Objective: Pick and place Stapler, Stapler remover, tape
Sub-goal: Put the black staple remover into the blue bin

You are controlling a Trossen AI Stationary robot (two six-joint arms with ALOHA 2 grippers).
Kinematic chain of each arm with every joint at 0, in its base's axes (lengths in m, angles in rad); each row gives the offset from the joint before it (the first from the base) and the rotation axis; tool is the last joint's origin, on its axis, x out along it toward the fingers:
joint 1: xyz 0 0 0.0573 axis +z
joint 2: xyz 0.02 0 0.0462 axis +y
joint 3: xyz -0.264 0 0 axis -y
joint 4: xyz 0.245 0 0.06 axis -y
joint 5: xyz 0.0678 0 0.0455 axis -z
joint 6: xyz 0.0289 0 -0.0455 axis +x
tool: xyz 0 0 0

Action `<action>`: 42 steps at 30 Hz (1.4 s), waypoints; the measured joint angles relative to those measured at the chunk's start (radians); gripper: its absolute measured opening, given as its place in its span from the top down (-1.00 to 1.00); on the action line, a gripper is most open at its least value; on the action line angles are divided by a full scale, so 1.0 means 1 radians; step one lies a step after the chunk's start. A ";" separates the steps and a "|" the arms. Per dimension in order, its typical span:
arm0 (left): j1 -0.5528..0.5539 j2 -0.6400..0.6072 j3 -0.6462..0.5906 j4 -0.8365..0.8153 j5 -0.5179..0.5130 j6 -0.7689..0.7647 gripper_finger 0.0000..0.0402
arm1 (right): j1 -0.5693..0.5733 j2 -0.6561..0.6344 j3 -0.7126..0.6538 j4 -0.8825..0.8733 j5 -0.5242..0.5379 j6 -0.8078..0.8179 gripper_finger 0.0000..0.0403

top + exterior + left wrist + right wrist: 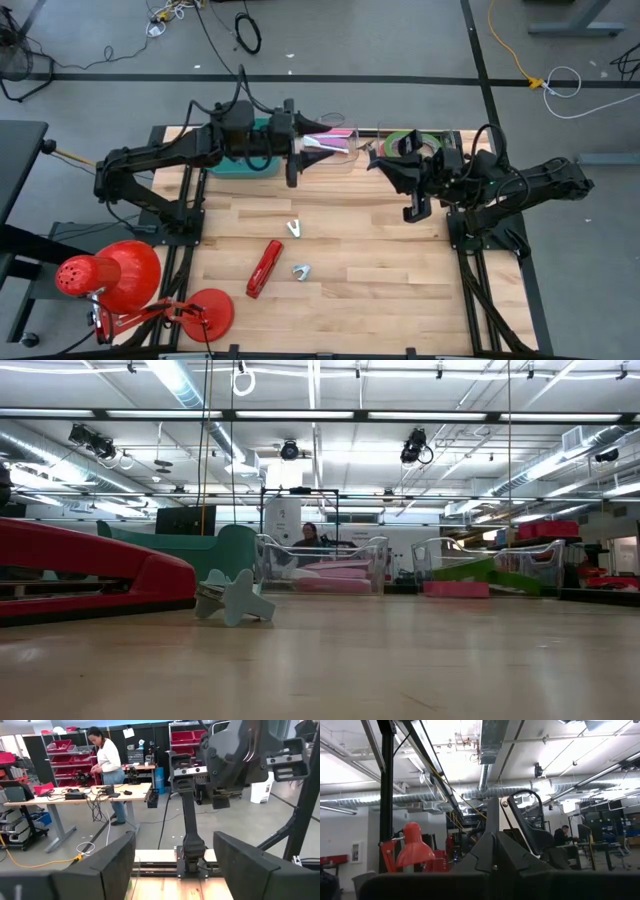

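A red stapler (264, 268) (90, 575) lies flat on the wooden table near its front. Two pale staple removers (294, 229) (301, 271) rest on the boards beside it; the low view shows one staple remover (232, 597). Flat pink things lie in a clear bin (325, 572) at the far edge. Green tape (415, 140) lies in a second clear bin (490, 572). My left gripper (336, 147) (175, 855) hangs open above the pink things' bin, with nothing between its fingers. My right gripper (376, 160) (494, 851) is shut, raised and tipped upward near the green tape's bin.
A teal bin (245, 162) (222, 550) stands at the far left under the left arm. A red desk lamp (110, 275) sits on the table's near left corner. Bare boards (370, 260) lie between the stapler and the right arm's base.
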 joint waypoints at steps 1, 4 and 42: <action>-0.002 0.000 0.000 0.001 0.000 0.000 -0.36 | 0.000 0.000 0.000 -0.003 0.000 0.000 0.94; -0.014 0.000 0.000 0.025 -0.019 0.004 -0.36 | 0.000 0.000 0.000 -0.010 0.000 0.001 0.94; -0.046 0.144 0.158 0.022 -0.002 0.053 -0.26 | -0.004 0.000 0.000 -0.101 0.087 0.037 0.94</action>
